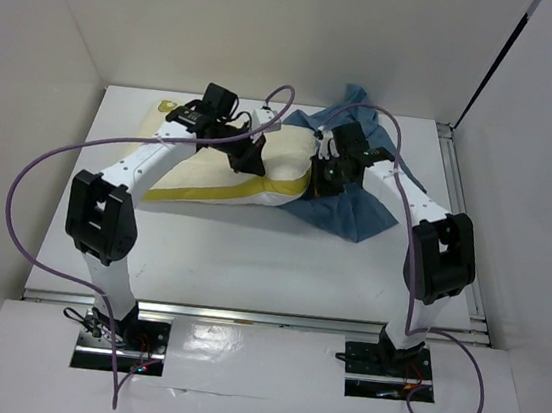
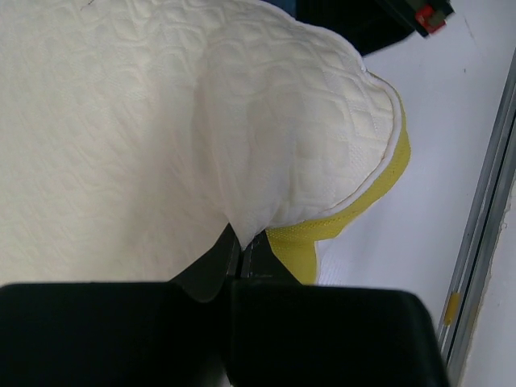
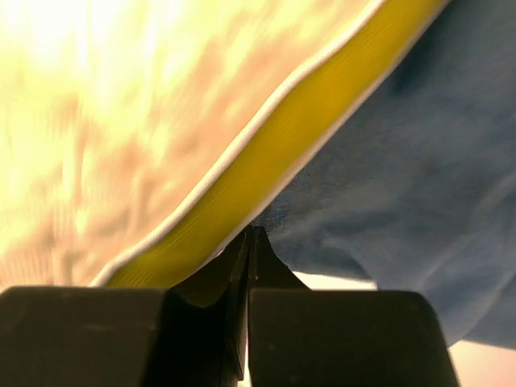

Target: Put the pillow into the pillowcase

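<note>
On your table (image 1: 249, 264), the pillow (image 1: 210, 173) lies across the far middle, its long body reaching toward the far left corner and almost all of it bare. The pillowcase (image 1: 356, 211) sits crumpled right of the centre, near the far edge, with only the pillow's right end lying on it. You cannot tell whether that end has entered the opening. I judge the task barely begun: nearly the whole pillow has yet to go in. Your left hand (image 2: 240, 246) is pinching a fold of the pillow's cover beside its yellow seam. Your right hand (image 3: 250, 242) is pressed together where that seam meets the blue cloth; whether it has caught a layer is unclear.
</note>
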Controlling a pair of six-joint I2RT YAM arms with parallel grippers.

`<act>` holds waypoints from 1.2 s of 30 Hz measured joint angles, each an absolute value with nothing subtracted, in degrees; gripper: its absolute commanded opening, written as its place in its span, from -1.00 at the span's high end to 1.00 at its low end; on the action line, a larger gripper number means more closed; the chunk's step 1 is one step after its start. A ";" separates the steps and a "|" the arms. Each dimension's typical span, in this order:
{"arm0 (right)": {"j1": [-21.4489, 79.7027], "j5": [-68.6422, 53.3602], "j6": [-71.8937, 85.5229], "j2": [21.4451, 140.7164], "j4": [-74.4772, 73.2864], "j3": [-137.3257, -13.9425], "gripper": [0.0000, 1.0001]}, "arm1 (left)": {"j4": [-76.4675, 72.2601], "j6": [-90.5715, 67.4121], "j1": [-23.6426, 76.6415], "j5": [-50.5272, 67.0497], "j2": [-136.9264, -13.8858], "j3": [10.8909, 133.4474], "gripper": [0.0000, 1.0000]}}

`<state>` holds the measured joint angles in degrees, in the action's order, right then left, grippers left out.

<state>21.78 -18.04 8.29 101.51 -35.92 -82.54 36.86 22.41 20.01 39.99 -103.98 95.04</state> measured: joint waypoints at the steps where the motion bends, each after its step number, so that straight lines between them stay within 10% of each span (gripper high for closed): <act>1: 22.02 -19.25 7.62 101.49 -36.71 -81.78 1.00 | 36.69 22.15 20.01 40.14 -104.20 95.04 1.00; 34: 31.90 -17.80 -2.22 90.45 -37.21 -74.52 1.00 | 29.74 7.27 23.79 33.36 -121.67 102.78 1.00; 36: 32.36 -17.82 -2.50 90.45 -37.21 -74.52 0.70 | 29.50 7.16 24.16 32.51 -121.89 102.76 1.00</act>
